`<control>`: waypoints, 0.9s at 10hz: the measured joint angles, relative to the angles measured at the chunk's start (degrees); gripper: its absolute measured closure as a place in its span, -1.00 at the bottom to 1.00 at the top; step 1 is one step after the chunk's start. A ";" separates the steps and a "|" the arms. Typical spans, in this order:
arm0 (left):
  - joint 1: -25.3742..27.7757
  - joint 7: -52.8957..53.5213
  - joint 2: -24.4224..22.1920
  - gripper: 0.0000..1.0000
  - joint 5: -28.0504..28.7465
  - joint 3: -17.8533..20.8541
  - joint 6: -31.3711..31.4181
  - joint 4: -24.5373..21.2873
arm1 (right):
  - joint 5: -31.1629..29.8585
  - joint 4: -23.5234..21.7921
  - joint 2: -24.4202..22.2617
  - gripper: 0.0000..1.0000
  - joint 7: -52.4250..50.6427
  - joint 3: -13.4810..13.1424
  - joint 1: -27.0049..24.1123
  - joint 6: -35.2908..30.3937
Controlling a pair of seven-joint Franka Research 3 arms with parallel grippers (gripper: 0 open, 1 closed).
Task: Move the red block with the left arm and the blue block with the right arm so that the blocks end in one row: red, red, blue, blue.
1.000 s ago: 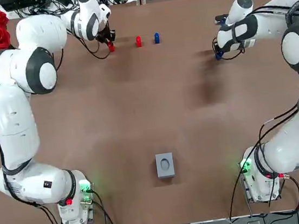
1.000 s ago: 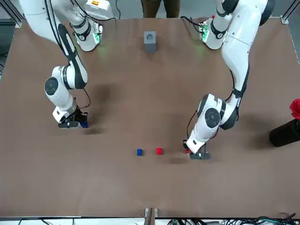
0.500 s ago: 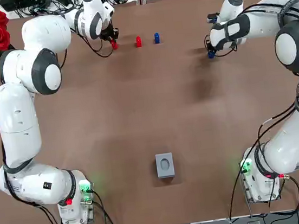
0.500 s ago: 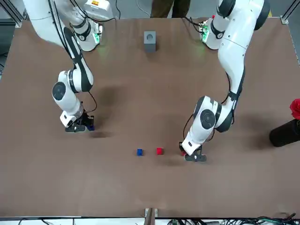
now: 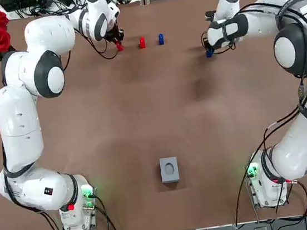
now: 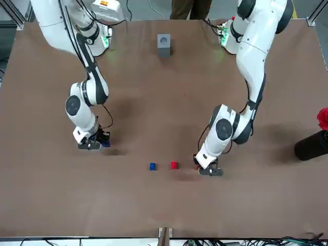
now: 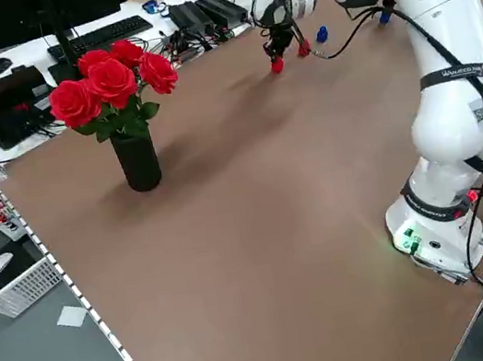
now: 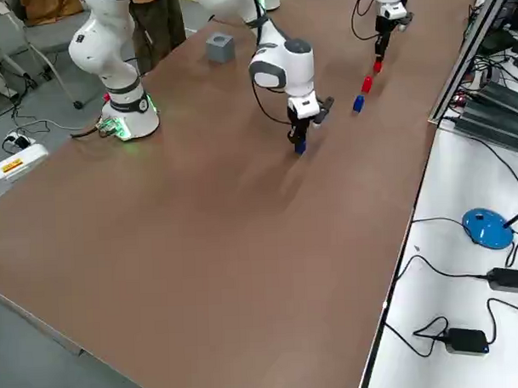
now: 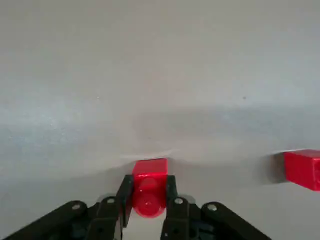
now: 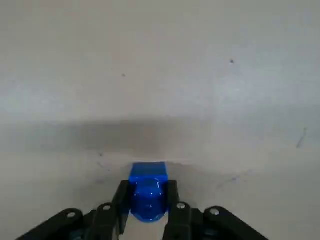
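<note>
Now the left gripper (image 9: 148,189) is closed on the red block (image 9: 150,170), its fingers pinching the two sides. It holds the block low at the table (image 5: 143,122); whether it touches I cannot tell. It sits just to the robot's left of the resting red block (image 5: 142,42), which fits the outer red slot of the row. The right gripper (image 10: 148,196) likewise pinches the blue block (image 10: 148,175) low over the table, but apart from the resting blue block (image 5: 161,38), on its right side where the last slot lies. Against a second ago, the left gripper has edged closer to the resting pair. The right gripper has travelled farther, inward and toward the row's line, though a clear gap remains.
</note>
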 joint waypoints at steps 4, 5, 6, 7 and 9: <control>-1.41 0.01 2.39 0.41 0.00 0.88 -1.74 4.39 | -0.03 6.90 3.57 0.32 4.98 0.76 1.74 -4.65; -1.78 0.01 2.83 0.41 0.00 1.20 -1.80 5.15 | -0.06 8.96 4.80 0.32 6.40 0.79 2.36 -5.16; -1.97 0.01 3.29 0.41 0.00 1.36 -1.81 5.94 | -0.10 11.08 6.04 0.32 7.47 0.81 2.83 -5.53; -2.14 0.01 3.85 0.41 0.00 1.46 -1.98 6.90 | -0.14 13.44 7.42 0.32 8.77 0.84 3.41 -6.07; -3.93 0.01 4.75 0.41 0.00 3.38 -2.64 8.71 | -0.58 18.72 10.20 0.32 13.05 0.91 5.31 -9.16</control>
